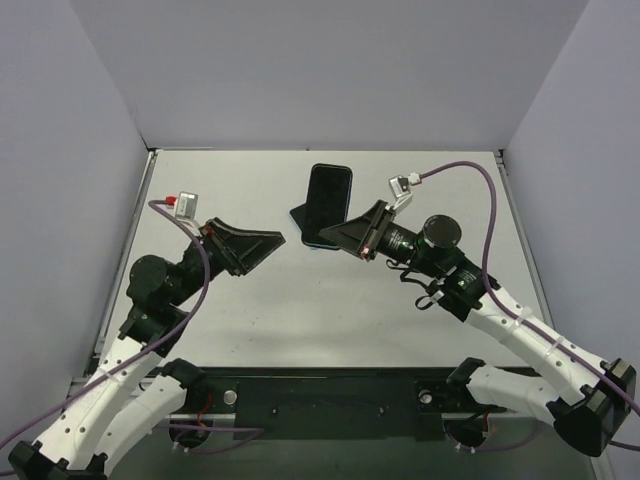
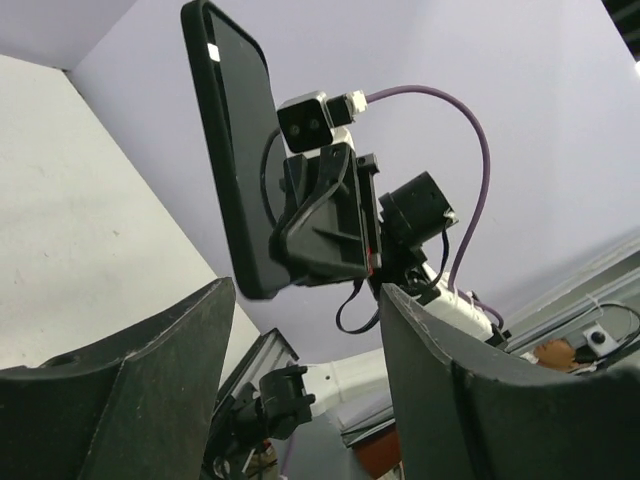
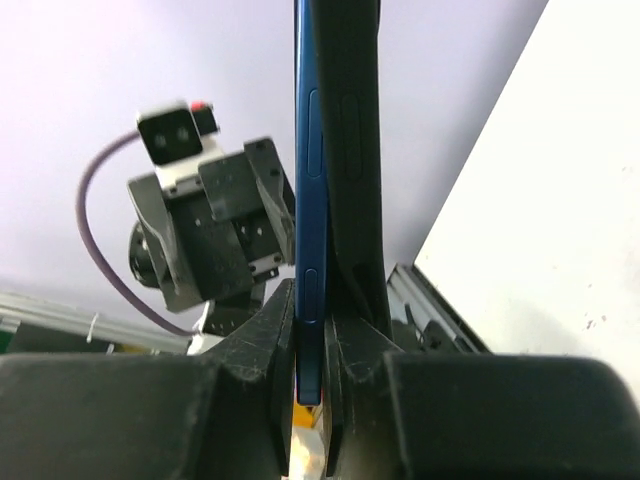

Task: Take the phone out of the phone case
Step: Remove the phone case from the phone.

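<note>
Working over the table (image 1: 300, 330), well in from its edges and the side walls (image 1: 70, 150), the right gripper (image 1: 335, 236) was clamped on the bottom end of the upright black case (image 3: 350, 150) and the blue phone (image 3: 308, 200) pressed against it, both above the table's back-middle. The left gripper (image 1: 262, 250) stood jaws apart, empty, just left of them, not touching. To pull well, I'd judge the left should take only the case's free rim, never the phone, and peel sideways against a firm right grip; open room lay leftward and toward the near edge.
</note>
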### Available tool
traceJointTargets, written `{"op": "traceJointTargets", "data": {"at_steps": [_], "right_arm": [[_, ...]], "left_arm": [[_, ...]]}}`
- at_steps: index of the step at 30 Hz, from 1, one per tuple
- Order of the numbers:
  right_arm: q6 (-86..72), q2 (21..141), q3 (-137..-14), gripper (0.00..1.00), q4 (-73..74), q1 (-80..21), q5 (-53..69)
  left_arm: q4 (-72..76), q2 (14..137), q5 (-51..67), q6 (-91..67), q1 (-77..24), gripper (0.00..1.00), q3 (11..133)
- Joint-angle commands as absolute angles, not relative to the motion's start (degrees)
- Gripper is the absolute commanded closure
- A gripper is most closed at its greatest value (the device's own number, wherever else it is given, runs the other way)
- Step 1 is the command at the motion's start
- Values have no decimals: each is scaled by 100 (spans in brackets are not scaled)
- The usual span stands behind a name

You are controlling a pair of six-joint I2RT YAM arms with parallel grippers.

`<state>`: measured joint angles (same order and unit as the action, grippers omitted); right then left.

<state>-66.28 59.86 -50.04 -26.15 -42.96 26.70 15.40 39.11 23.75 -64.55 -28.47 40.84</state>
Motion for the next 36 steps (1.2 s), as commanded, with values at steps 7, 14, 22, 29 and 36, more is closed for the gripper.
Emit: {"op": "traceJointTargets", "data": {"at_steps": [7,14,22,29,36], "right_arm": [[-6987,5546,-4949,100,-3532,-4122,2619],[-7102,5528,-4860,100,-3691,-4122,2663],[-7049,5449,-4790,100,-3665,-4210,2689],[-6970,5353,-4746,100,-3621,-4307,2672],[-7198,5317,-4781,100,-3639,-4315,2725]], "left_arm": [[2426,4412,2461,-6215,-3594,28,3963],[2839,4781,2391,-6214,-3911,48,4061],[2698,4737,2215,-6073,-3946,48,4157],[2882,4860,2347,-6161,-3955,50,4263],[2883,4852,2890,-5452,-3946,78,4333]]}}
